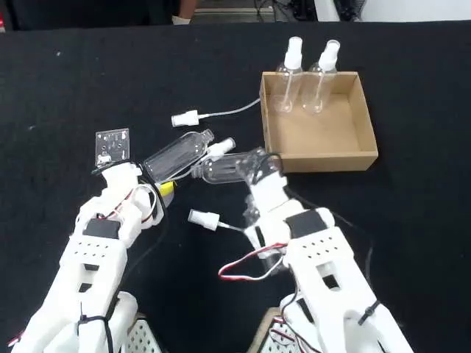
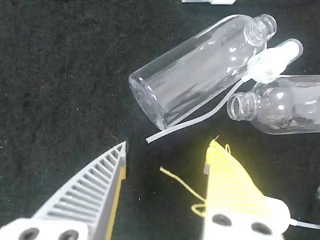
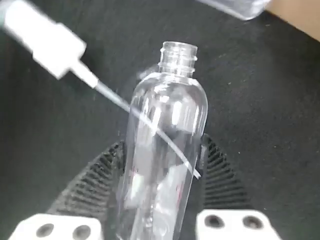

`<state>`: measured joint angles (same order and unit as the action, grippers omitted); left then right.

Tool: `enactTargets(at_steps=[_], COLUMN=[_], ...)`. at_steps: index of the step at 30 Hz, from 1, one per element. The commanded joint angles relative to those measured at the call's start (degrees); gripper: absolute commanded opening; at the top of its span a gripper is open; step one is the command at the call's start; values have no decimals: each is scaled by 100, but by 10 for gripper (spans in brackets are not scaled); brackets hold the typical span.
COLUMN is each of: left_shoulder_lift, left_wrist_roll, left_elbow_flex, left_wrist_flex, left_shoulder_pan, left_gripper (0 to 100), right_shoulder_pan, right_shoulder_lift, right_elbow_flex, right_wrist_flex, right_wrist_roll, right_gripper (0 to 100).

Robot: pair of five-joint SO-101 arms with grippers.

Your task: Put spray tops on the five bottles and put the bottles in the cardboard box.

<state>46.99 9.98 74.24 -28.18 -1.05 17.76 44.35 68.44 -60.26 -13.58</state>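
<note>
- The cardboard box [image 1: 321, 159] sits open-topped on the black table [image 1: 59, 81], on the far right, ahead of the right arm.
- Box contents: two bottles, each fitted with a spray top. The left boxed bottle [image 1: 288, 88] and the right boxed bottle [image 1: 318, 88] are side by side against the far wall, with their spray heads above the rim. They stand upright.
- Bottle count: five. Two are in the box and three are outside it. All three outside have open necks.
- The held bottle [image 3: 165, 90] sits between the fingers of the right gripper [image 3: 161, 145], its neck pointing away from the wrist. The jaws press against both sides of its body.
- The first lying bottle [image 1: 176, 154] rests on its side on the table, just ahead of the left arm.
- The second lying bottle [image 1: 221, 169] rests on its side between the first lying bottle and the near corner of the box.
- Spray top count: five. Two are fitted and three are loose, each loose one with its dip tube attached.
- The far spray top [image 1: 185, 118] lies left of the box, its tube trailing toward the box wall.
- The middle spray top [image 1: 221, 145] lies between the two lying bottles, close to both necks. Its tube runs alongside the first lying bottle and ends just beside the left fingertips.
- The near spray top [image 1: 204, 218] lies between the two arms. Its tube crosses the held bottle.
- The left gripper [image 2: 168, 145] is spread wide with nothing between its jaws, near the base of the first lying bottle.
</note>
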Motion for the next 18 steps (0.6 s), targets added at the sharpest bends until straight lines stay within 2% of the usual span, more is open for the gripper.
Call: enactTargets(at_steps=[1,6,9,11,13,18], left_shoulder_lift=[123,123,123,123,123,123], left_wrist_roll=[18,18,26,26,18,18], left_elbow_flex=[-31,-31,-31,-31,-31,-31], left_wrist_flex=[70,70,70,70,70,70], left_shoulder_pan=[57,57,57,57,57,57], left_gripper=[242,242,242,242,242,242], right_shoulder_pan=[-624,-1046,-1073,-1073,-1073,-1037], right_shoulder_lift=[40,31,-171,-514,-831,-1543], right_elbow_flex=[-532,-884,-822,-831,-1015,-2070], right_wrist_flex=[-484,-615,-721,-782,-809,-1495], right_wrist_roll=[-1345,-2699,-3059,-3042,-2840,-1925], right_gripper=[106,110,201,289,323,244])
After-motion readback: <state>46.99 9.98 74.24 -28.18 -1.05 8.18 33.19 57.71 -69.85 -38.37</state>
